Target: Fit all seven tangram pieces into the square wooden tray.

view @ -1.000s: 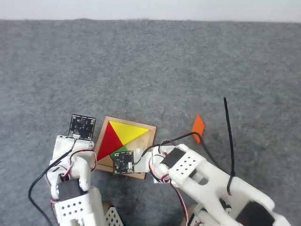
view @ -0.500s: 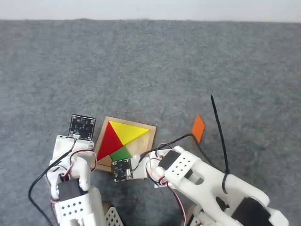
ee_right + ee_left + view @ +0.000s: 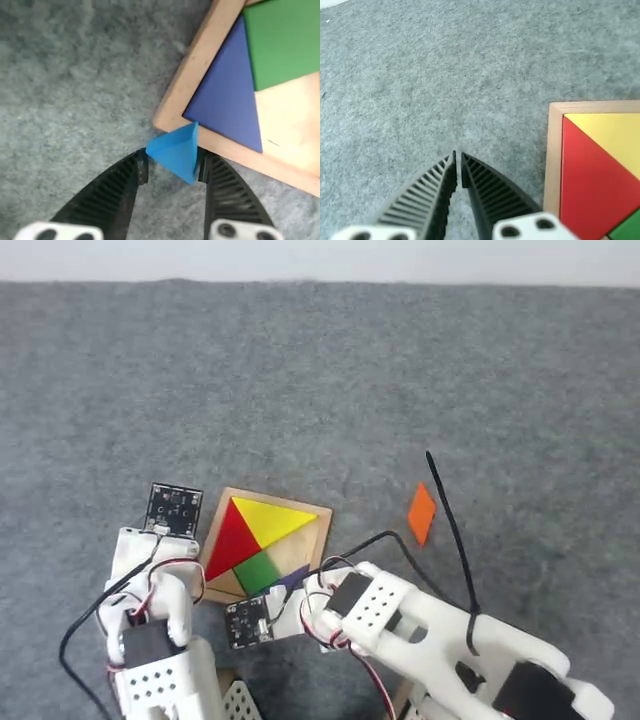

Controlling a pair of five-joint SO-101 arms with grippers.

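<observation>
- While the left arm (image 3: 155, 640) sits at the near-left of the desk (image 3: 350, 370), the left jaws are pinched down to a sliver with nothing between them. Their tips hang over bare grey surface just beside the outer rim of the wooden tray (image 3: 553, 155).
- Across to the tray now, set askew between the two arms. A red triangle (image 3: 230, 540) lies along its left side, a yellow triangle (image 3: 268, 520) lies edge to edge with it at the far side, and a green square (image 3: 257, 572) is tucked in where the two meet.
- A dark blue triangle (image 3: 225, 95) lies flat in the corner nearest the right arm (image 3: 420, 630), flush against the green square, with bare wood floor showing beside both.
- On to that right arm at the near-right. The right jaws stand part open around a light blue triangle (image 3: 176, 150), one finger on each side, and the piece stands up on edge.
- That light blue triangle is outside the tray at its corner, its upper point level with the rim. Whether it touches the wood, I cannot tell.
- Far right, an orange piece (image 3: 422, 513) lies on the desk, well apart from the tray, with a black cable (image 3: 450, 530) arcing just beside it.
</observation>
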